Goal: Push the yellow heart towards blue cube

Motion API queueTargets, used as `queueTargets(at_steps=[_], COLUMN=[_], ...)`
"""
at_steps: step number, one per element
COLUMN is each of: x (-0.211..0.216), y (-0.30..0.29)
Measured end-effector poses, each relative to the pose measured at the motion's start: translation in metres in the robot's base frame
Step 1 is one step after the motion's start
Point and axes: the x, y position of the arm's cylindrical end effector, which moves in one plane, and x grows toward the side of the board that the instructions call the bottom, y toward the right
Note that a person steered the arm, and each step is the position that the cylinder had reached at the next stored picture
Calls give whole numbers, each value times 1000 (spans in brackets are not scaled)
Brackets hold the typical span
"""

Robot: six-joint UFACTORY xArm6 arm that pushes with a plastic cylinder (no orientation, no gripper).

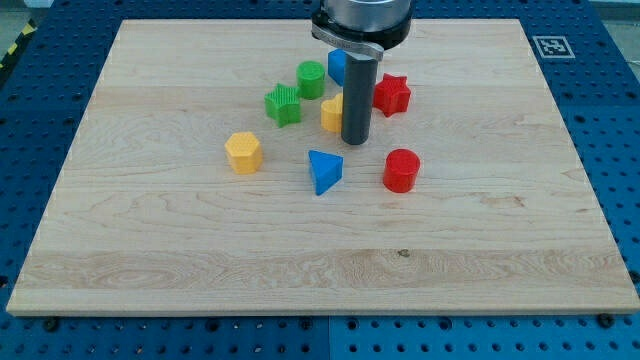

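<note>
On the wooden board (150, 230), going from the view's left to right: a yellow hexagon block (243, 152) sits alone toward the left. Next come a green star (283, 104) and, at its 1 o'clock, a green cylinder (311, 79). A blue triangle (324, 171) lies lower, nearer the view's bottom.

The yellow heart (331, 114) is near the middle of the cluster, partly hidden behind my rod. The blue cube (337, 66) stands close by at the heart's 12 o'clock, also half covered by the rod and its mount. My tip (356, 141) rests on the board at the heart's 4 o'clock, touching or just beside it; I cannot tell which. There is no gripper here, only the bare rod, so nothing is held or clamped.

Further right are a red star (392, 94) at the tip's 1 o'clock and a red cylinder (401, 170) at its 4 o'clock.

To do this push well, I judge the tip should get squarely under the heart at its 6 o'clock, then drive toward 12 o'clock. Pushing from the present side spot would likely send the heart toward 10 o'clock into the green cylinder. A centred contact should keep it from spinning off.
</note>
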Motion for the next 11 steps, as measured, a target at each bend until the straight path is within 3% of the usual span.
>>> queueTargets(at_steps=[4, 11], x=[-7, -10], y=[-87, -34])
